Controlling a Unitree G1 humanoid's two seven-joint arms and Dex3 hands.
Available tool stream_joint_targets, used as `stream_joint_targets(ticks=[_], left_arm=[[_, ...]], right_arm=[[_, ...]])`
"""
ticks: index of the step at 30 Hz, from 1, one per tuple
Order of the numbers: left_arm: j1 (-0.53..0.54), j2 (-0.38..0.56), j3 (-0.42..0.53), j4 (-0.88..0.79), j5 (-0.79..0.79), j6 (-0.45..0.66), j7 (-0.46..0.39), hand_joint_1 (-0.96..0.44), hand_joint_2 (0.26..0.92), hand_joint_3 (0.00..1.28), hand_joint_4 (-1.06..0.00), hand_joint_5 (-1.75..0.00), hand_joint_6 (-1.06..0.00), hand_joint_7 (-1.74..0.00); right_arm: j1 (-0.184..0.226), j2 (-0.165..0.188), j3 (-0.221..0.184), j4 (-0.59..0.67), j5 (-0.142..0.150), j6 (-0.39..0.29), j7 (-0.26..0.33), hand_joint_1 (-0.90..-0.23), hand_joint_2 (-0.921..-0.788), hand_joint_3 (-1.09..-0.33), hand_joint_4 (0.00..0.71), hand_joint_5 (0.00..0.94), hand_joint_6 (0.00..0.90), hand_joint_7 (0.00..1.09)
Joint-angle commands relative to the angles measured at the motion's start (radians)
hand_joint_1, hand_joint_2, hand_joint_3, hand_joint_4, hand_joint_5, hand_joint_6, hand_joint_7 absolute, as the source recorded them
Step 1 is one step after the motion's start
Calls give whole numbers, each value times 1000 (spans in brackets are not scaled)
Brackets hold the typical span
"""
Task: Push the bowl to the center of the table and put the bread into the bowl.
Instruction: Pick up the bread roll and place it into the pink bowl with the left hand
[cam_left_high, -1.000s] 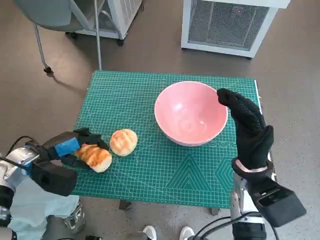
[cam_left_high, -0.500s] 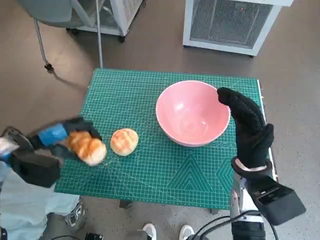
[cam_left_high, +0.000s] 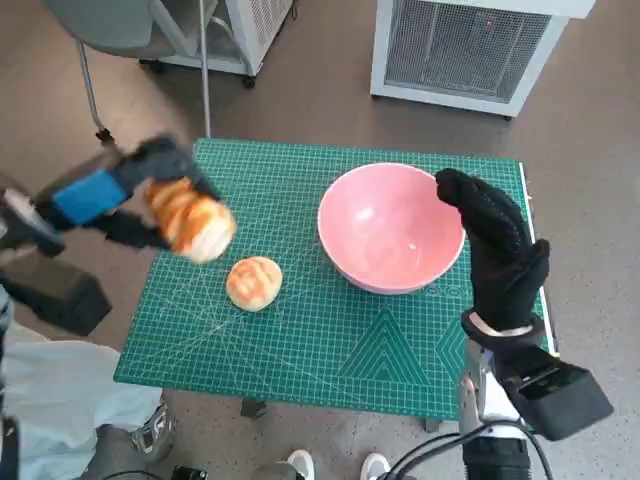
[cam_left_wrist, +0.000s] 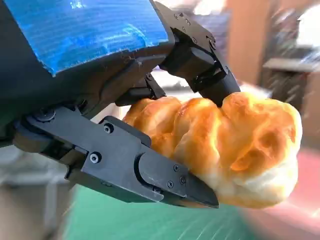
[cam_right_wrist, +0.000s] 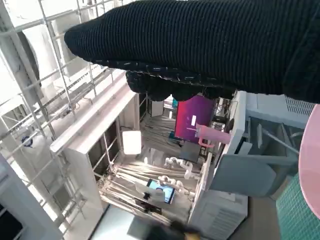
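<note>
My left hand grips a long golden bread roll and holds it in the air over the left part of the green mat. In the left wrist view the roll sits between the black fingers. A second, round bread roll lies on the mat below it. The pink bowl stands on the right half of the mat, with nothing in it. My gloved right hand stands upright at the bowl's right rim, fingers straight, holding nothing. The glove covers the top of the right wrist view.
A white grilled unit stands on the floor beyond the table. A chair leg and a metal pole are at the back left. Shoes show below the table's front edge.
My left hand has lifted the long roll off the mat and carried it up and toward the bowl. The right hand has stayed by the bowl. The camera has shifted slightly.
</note>
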Motion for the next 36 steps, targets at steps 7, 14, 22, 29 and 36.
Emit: stream_joint_targets(ticks=[7, 14, 22, 29, 36], left_arm=[[-245, -209, -99, 69, 113, 70, 12, 0, 921, 168, -489, -1340, -602, -1228], [-368, -332, -171, 233, 197, 79, 55, 0, 921, 145, -511, -1292, -633, -1218], [-439, -430, -236, 399, 261, 103, 91, 0, 921, 138, -534, -1265, -623, -1231], [-457, -493, -301, 484, 337, 153, 162, -1, 921, 142, -532, -1289, -616, -1217], [-441, -535, -369, 514, 412, 198, 234, -1, 921, 150, -548, -1300, -583, -1225]], right_arm=[[-5, -12, -8, 34, 23, -13, 32, -537, -921, -837, 268, 49, -1, 662], [4, -22, -10, 8, 33, -3, 42, -537, -921, -835, 267, 51, -1, 664], [25, -31, -10, -28, 38, 6, 41, -537, -921, -836, 263, 54, -1, 663], [41, -30, -9, -55, 27, 17, 27, -534, -921, -839, 259, 57, -1, 661], [46, -22, -6, -58, 10, 15, 9, -538, -921, -835, 259, 62, -1, 660]])
